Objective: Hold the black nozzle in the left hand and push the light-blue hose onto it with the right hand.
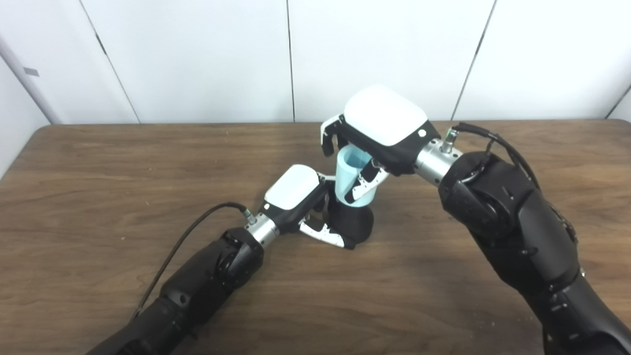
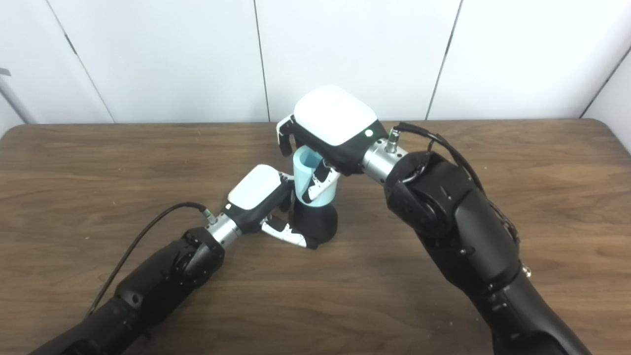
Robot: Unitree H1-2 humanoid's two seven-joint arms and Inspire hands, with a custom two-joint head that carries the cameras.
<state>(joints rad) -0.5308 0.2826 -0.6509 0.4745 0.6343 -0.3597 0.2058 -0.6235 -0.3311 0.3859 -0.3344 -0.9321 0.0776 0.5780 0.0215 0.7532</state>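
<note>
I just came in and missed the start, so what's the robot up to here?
It is joining two parts on the brown wooden table. The left hand grips the black flared nozzle, which stands upright on the table. The right hand holds the light-blue hose from above, its lower end on top of the nozzle. How deep it sits cannot be seen.

left hand [image 1: 301,203]: low, fingers curled in a grasp | right hand [image 1: 377,129]: raised above it, fingers wrapped, gripping
</note>
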